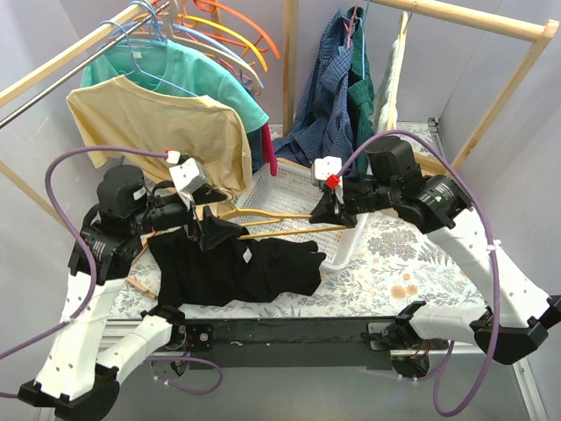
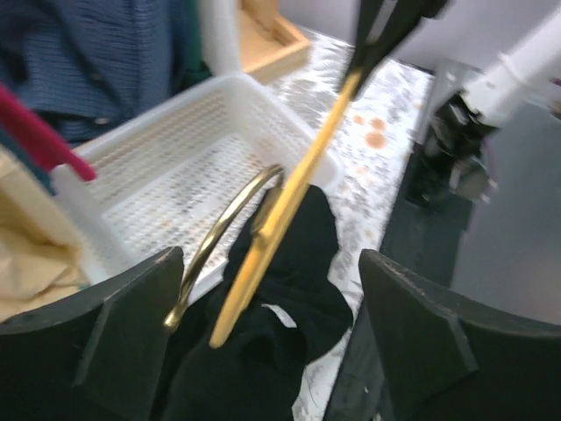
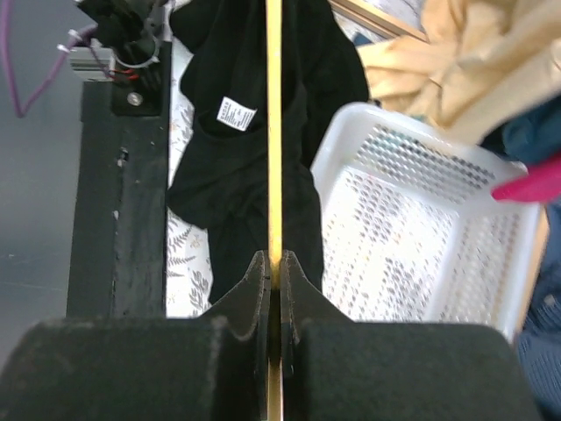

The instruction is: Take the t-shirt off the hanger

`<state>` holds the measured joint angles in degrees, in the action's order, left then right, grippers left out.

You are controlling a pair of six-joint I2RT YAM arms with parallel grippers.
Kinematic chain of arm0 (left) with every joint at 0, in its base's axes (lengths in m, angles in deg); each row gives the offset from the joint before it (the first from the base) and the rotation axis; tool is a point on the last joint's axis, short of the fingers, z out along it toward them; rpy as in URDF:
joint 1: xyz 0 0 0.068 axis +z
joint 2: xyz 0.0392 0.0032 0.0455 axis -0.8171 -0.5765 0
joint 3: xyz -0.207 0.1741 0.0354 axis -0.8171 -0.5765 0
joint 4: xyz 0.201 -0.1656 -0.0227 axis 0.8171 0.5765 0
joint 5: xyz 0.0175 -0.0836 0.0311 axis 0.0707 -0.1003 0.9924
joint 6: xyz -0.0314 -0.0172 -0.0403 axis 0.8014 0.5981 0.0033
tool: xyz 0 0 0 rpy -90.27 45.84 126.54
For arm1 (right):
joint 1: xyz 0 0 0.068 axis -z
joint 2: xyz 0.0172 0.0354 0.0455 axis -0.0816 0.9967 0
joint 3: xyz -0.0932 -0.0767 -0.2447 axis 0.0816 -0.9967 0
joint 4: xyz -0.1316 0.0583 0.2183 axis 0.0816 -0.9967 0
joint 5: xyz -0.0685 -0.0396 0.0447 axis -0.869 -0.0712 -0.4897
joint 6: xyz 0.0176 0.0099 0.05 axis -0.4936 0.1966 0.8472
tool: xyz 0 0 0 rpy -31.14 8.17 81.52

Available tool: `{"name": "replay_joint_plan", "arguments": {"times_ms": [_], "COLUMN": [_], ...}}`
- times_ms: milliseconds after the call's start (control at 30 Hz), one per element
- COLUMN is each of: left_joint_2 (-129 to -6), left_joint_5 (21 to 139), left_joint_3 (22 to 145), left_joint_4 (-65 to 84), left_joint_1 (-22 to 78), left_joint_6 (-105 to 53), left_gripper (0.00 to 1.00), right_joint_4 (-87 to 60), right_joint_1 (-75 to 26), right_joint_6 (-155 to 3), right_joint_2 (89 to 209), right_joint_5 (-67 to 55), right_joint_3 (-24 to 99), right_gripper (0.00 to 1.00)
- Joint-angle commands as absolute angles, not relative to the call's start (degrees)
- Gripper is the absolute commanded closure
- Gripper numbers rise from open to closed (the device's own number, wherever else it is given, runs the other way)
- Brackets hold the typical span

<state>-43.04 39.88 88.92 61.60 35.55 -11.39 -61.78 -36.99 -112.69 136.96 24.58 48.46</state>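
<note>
The table (image 1: 394, 272) carries a floral cloth. The black t-shirt (image 1: 237, 272) lies crumpled on it at the near edge, left of centre, just near of the white basket (image 1: 289, 189). Its upper fold rises to meet the wooden hanger (image 1: 280, 224). I cannot tell whether the hanger's end is inside the fabric. The hanger is held roughly level above the shirt, with its hook end to the left. My right pincer (image 3: 274, 263) is clenched on the hanger's bar at its right end. My left pincer (image 2: 270, 263) is released, fingers spread wide. The brass hook (image 2: 219, 232) and the bar pass between them without touching either finger.
</note>
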Motion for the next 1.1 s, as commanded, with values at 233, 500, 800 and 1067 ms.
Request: {"name": "replay_joint_plan", "arguments": {"times_ms": [233, 500, 800, 1067], "left_joint_2": [-29.7, -32.6, -31.3, -36.2], "left_joint_5": [69.0, 81.0, 98.5, 109.4], "left_joint_3": [68.1, 62.7, 60.1, 59.3], "left_joint_4": [40.8, 42.7, 39.4, 45.2], "left_joint_1": [35.6, 35.6, 35.6, 35.6], "left_joint_6": [3.6, 6.6, 11.7, 17.1], "left_gripper": [0.12, 0.36, 0.66, 0.68], "right_joint_4": [-63.3, -65.9, -67.7, -68.7], "right_joint_1": [-36.6, -36.6, -36.6, -36.5], "right_joint_6": [-110.4, -109.9, -108.5, -108.9], "right_joint_2": [131.6, 131.1, 130.4, 128.2], "right_joint_5": [19.3, 14.7, 8.8, 4.0], "right_joint_3": [55.9, 60.8, 63.4, 68.1], "right_gripper": [0.99, 0.99, 0.99, 0.99]}}
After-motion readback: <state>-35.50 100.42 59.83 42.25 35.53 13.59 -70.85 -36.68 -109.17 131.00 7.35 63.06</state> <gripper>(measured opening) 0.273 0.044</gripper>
